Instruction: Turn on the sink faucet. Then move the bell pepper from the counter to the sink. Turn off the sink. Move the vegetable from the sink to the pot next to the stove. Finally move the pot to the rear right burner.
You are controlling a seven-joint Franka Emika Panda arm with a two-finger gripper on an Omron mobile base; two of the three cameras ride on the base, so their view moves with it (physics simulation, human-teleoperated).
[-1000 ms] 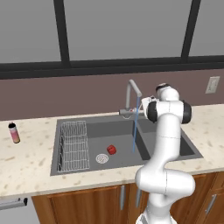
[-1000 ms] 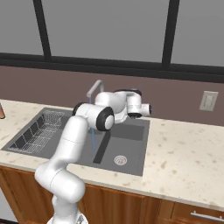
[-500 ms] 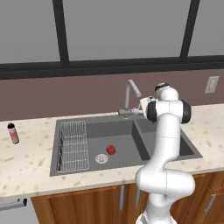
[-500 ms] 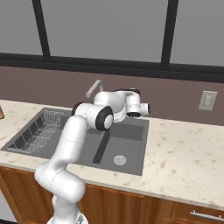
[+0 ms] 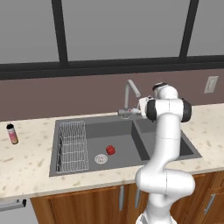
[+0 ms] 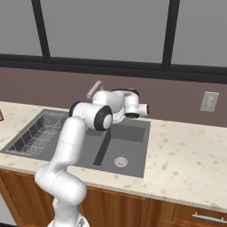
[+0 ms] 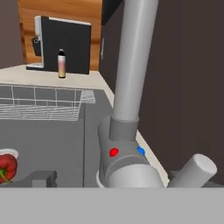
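Now that the water column seen under the spout 1 s ago is gone, the faucet (image 5: 128,93) reads as off. It had already stopped at 0.5 s ago, and no stream shows now in either base view.

- Jaws: parked at the faucet base, right by the lever (image 7: 194,169). Hand view looks straight at the red and blue dots on the base. Can't tell whether the jaws are wide or narrow, or if they touch the lever; the tips aren't clear.
- Arm (image 5: 164,144): pose nearly identical across the last 1 s, wrist tucked against the faucet.
- Pepper (image 5: 110,150): in the left basin of the sink (image 5: 120,130), just beside the round drain (image 5: 101,159), between the rack (image 5: 72,144) and the divider. Same spot as 1 s ago. Also visible at the left edge of the hand view (image 7: 5,168).
- Bottle (image 5: 12,134): on the counter (image 5: 26,162), far left, well apart from the sink. Not our target.

My read: steps 1 to 3 (water on, pepper in, water off) look done. Next is backing off the faucet and dropping into the left basin for the pepper.

Risks: clipping the spout or lever on retreat and restarting the flow. Pepper is small and round on a wet basin floor, so it may roll toward the drain. Pot and stove aren't in these views, so I expect the base must drive.
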